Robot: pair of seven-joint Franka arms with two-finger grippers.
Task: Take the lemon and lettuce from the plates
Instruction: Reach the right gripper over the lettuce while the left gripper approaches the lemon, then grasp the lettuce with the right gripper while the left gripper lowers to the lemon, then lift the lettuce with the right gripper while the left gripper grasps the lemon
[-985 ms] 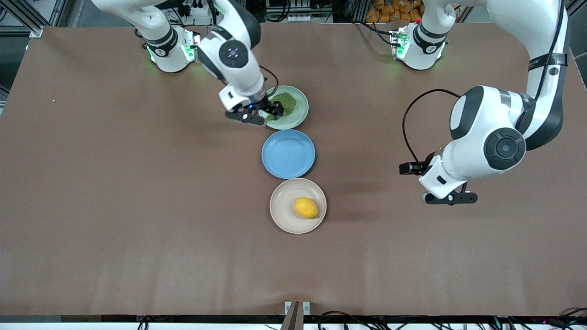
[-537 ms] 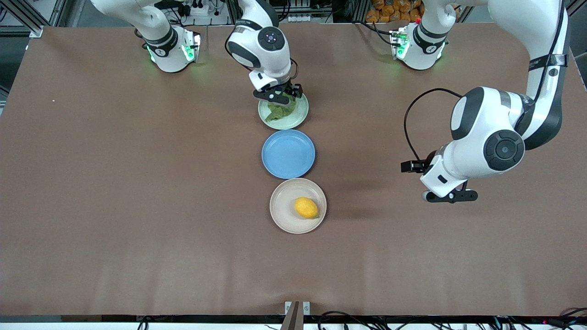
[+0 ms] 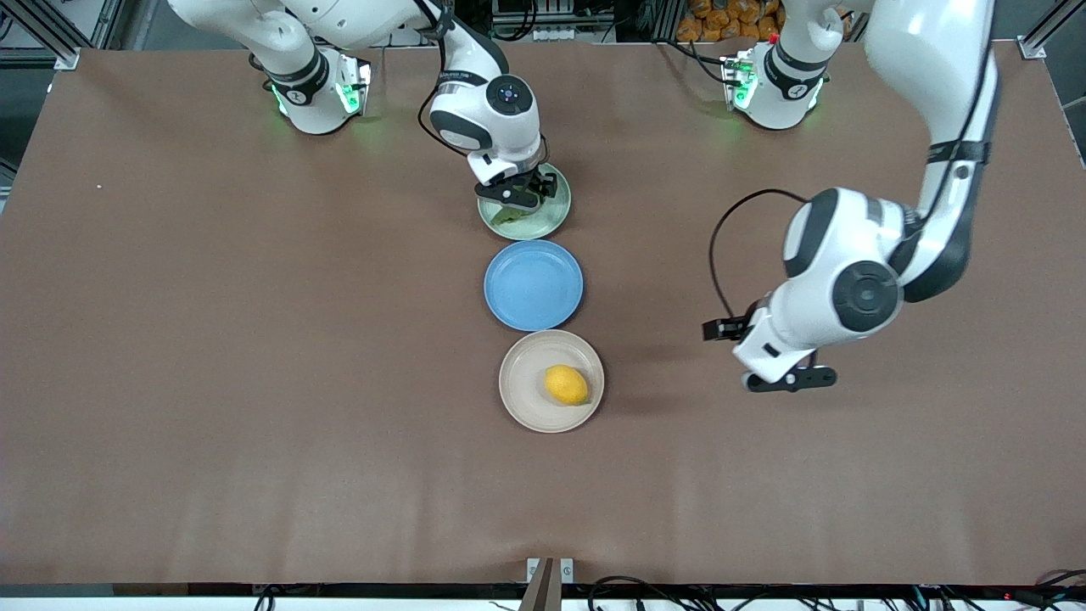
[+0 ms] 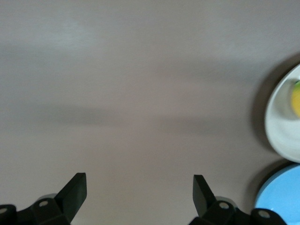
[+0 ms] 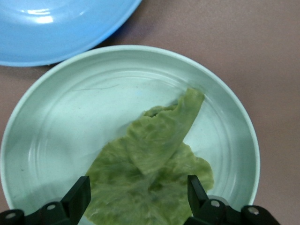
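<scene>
The lettuce (image 5: pixel 150 164) lies flat in the pale green plate (image 5: pixel 56 93), the plate nearest the robots' bases. My right gripper (image 5: pixel 139 192) is low over it and open, one finger on each side of the leaf. In the front view that gripper (image 3: pixel 517 193) covers most of the lettuce (image 3: pixel 507 215) on the green plate (image 3: pixel 556 214). The lemon (image 3: pixel 566 384) rests in the beige plate (image 3: pixel 519 399), nearest the front camera. My left gripper (image 3: pixel 789 379) hangs open over bare table, toward the left arm's end from the beige plate. The left wrist view shows this gripper (image 4: pixel 139 190) empty, with the lemon (image 4: pixel 296 98) at the frame's edge.
An empty blue plate (image 3: pixel 533 284) sits between the green and beige plates. It also shows in the right wrist view as a blue plate (image 5: pixel 61 23) beside the green one. The brown table (image 3: pixel 254 382) stretches wide on both sides of the plate row.
My right gripper has swung from the green plate's edge to over the lettuce and come down onto it. My left arm has moved toward the beige plate.
</scene>
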